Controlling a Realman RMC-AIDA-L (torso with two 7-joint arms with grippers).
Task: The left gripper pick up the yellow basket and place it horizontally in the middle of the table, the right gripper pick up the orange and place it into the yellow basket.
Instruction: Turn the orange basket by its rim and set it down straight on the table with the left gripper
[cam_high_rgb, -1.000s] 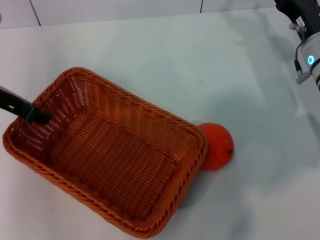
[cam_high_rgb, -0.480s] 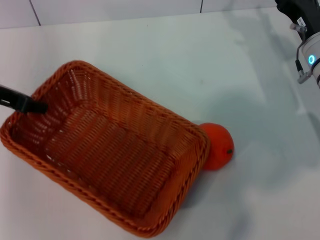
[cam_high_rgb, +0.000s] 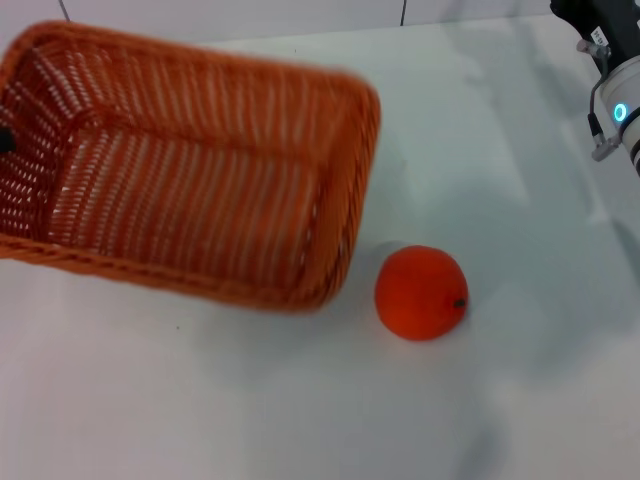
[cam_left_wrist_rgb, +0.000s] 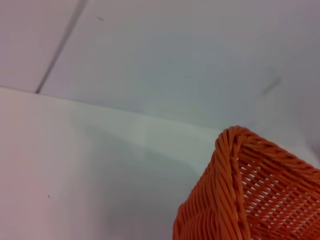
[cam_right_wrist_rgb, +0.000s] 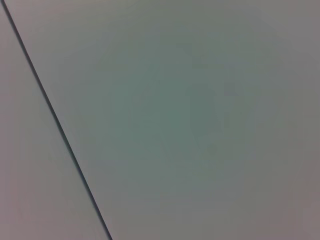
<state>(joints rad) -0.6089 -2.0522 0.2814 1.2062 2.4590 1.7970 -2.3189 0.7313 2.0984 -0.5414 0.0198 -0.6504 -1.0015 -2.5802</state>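
The basket (cam_high_rgb: 335, 190), orange-brown wicker, hangs tilted above the table (cam_high_rgb: 250, 400) at the back left, its long side lying left to right and its opening facing me. Only a black tip of my left gripper (cam_high_rgb: 4, 140) shows, at the basket's left end wall, and it holds the basket up. One corner of the basket (cam_left_wrist_rgb: 235, 190) shows at the lower right of the left wrist view. The orange (cam_high_rgb: 421, 293) rests alone on the table, apart from the basket, near its right end. My right gripper (cam_high_rgb: 585, 20) is parked at the far right back edge.
The right arm's silver-white wrist with the blue ring light (cam_high_rgb: 620, 112) stands above the table's right side. A wall with dark seams (cam_high_rgb: 403, 12) runs behind the table. The right wrist view holds only a grey surface with a dark line (cam_right_wrist_rgb: 55, 125).
The basket has been lifted off the table, swung back and to the left and turned nearly left to right. It no longer touches the orange. The orange and right arm have not moved.
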